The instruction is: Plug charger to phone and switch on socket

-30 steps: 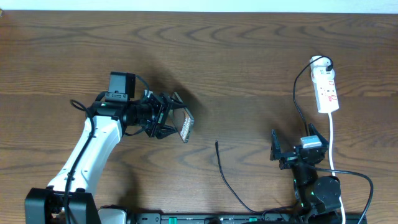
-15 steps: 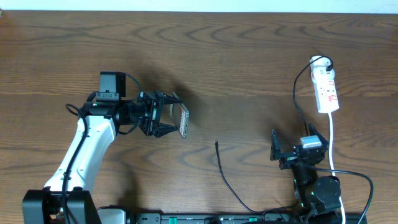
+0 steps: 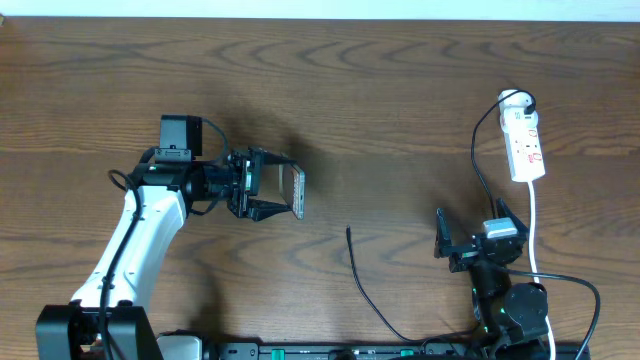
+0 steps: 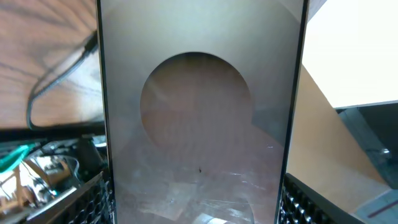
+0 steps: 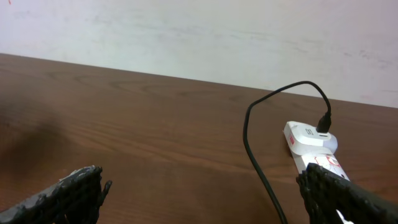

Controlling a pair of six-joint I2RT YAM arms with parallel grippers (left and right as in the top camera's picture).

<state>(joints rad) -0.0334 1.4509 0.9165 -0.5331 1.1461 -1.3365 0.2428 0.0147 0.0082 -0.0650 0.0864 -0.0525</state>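
My left gripper (image 3: 283,190) is shut on the phone (image 3: 294,190) and holds it above the table, turned up on its edge. In the left wrist view the phone (image 4: 199,124) fills the frame, a bronze-grey face with a dark round patch, its long sides pressed between my black fingers (image 4: 90,199). The charger (image 3: 362,285) lies loose on the wood, its tip pointing to the far side, right of the phone. At the far right lies the socket (image 3: 525,145), white with red markings; it shows too in the right wrist view, the socket (image 5: 309,144) ahead. My right gripper (image 3: 478,238) stands open and empty.
A black cord (image 5: 258,155) runs from the plug at the socket's far end back toward my right arm. A white cord (image 3: 534,225) trails from the socket's near end. A pale wall (image 5: 199,31) rises behind the table's far edge.
The left arm rose a little and rolled the phone from a slanted pose up onto its edge. The right arm, charger and socket have not moved.
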